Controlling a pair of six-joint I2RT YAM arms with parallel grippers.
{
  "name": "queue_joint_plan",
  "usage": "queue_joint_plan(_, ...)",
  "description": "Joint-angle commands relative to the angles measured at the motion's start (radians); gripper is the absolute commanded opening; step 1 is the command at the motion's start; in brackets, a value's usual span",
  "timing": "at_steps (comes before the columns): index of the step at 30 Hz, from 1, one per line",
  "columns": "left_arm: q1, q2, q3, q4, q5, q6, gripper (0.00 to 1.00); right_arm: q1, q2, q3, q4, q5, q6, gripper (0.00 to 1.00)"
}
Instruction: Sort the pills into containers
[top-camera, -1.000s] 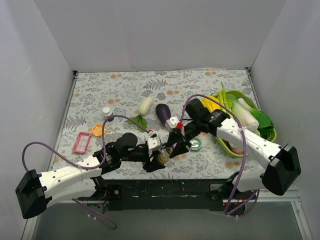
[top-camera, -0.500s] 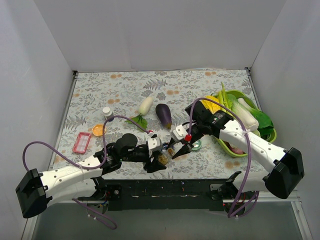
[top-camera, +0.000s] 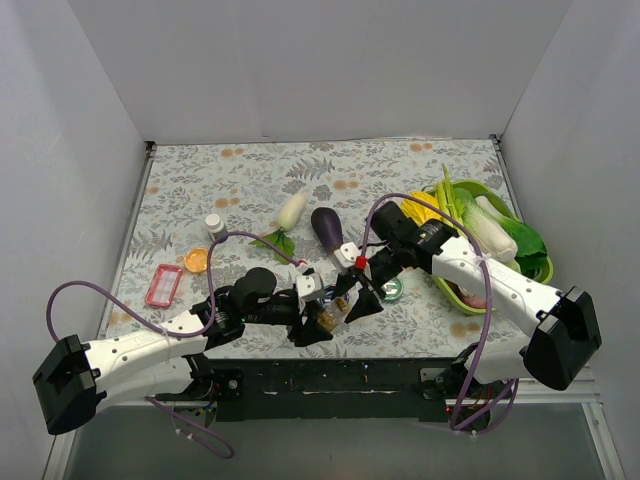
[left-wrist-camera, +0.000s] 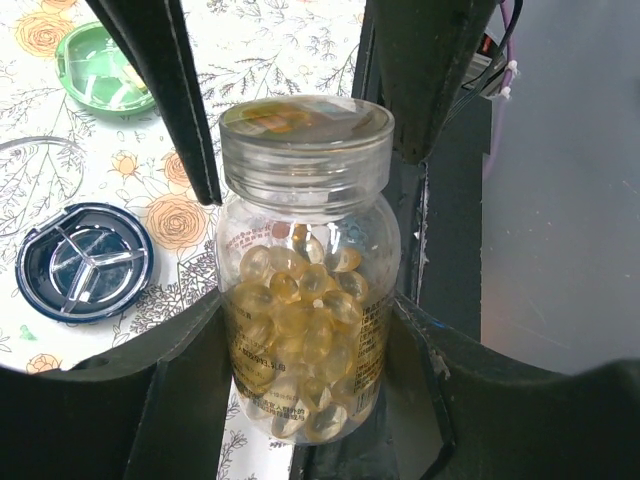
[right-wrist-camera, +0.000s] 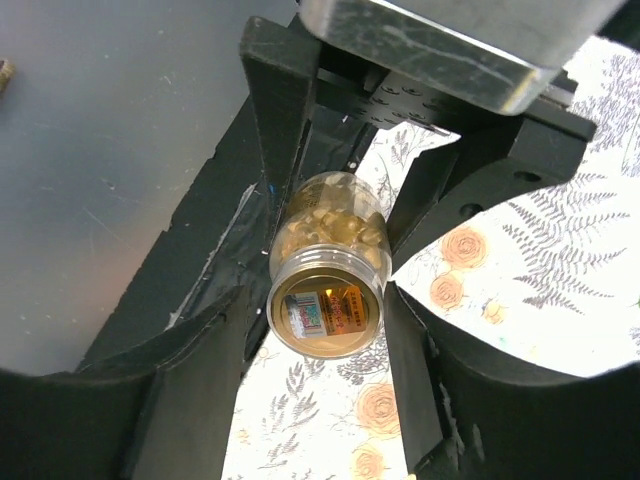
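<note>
A clear amber bottle (left-wrist-camera: 305, 300) full of yellowish pills is held on its side well above the table near the front edge, cap on. My left gripper (left-wrist-camera: 305, 335) is shut on the bottle's body (top-camera: 325, 318). My right gripper (right-wrist-camera: 320, 325) stands open around the yellowish cap (right-wrist-camera: 328, 305), one finger on each side, with a thin gap on the left side. In the top view the right gripper (top-camera: 352, 300) meets the left gripper (top-camera: 320, 325) at the bottle. A green-topped tin (left-wrist-camera: 100, 70) (top-camera: 391, 289) and a silvery-blue tin (left-wrist-camera: 83, 262) lie on the cloth beside them.
A lime-green vegetable tray (top-camera: 478, 186) sits at the right. An eggplant (top-camera: 327, 228) and a white radish (top-camera: 290, 210) lie mid-table. A small white bottle (top-camera: 214, 224), an orange dish (top-camera: 196, 260) and a pink box (top-camera: 163, 285) are at the left.
My right gripper swung a little right, came back to the bottle's cap, and its jaws have widened. The left gripper and the bottle have stayed put.
</note>
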Motion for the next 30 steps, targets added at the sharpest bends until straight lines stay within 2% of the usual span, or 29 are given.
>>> queue_joint_plan(1, 0.002, -0.016, -0.020, 0.048, -0.019, -0.022, 0.00, 0.000, 0.010, 0.042, 0.045, 0.019, 0.192, 0.66)
queue_joint_plan(3, 0.002, -0.019, -0.026, 0.049, -0.030, -0.029, 0.00, 0.000, 0.009, 0.055, 0.068, 0.023, 0.254, 0.68)
queue_joint_plan(4, 0.002, -0.024, -0.028, 0.048, -0.048, -0.032, 0.00, 0.000, 0.007, 0.067, 0.074, 0.025, 0.303, 0.74)
queue_joint_plan(6, 0.002, -0.027, -0.030, 0.037, -0.068, -0.036, 0.00, 0.000, 0.001, 0.073, 0.130, 0.055, 0.389, 0.75)
queue_joint_plan(7, 0.002, -0.027, -0.028, 0.034, -0.079, -0.038, 0.00, -0.005, -0.008, 0.076, 0.159, 0.077, 0.438, 0.79)
queue_joint_plan(8, 0.002, -0.027, -0.027, 0.029, -0.097, -0.039, 0.00, -0.006, -0.016, 0.079, 0.225, 0.104, 0.563, 0.80)
queue_joint_plan(11, 0.002, -0.031, -0.027, 0.026, -0.123, -0.052, 0.00, -0.009, -0.031, 0.101, 0.276, 0.282, 0.773, 0.83)
queue_joint_plan(15, 0.002, -0.025, -0.025, 0.048, -0.146, -0.059, 0.00, -0.008, -0.022, 0.092, 0.287, 0.341, 0.965, 0.84)
queue_joint_plan(20, 0.002, -0.001, 0.001, 0.037, -0.175, -0.056, 0.00, -0.005, -0.016, 0.055, 0.289, 0.353, 1.030, 0.82)
queue_joint_plan(30, 0.002, 0.006, 0.015, 0.041, -0.214, -0.061, 0.00, 0.035, 0.007, 0.015, 0.278, 0.393, 1.033, 0.77)
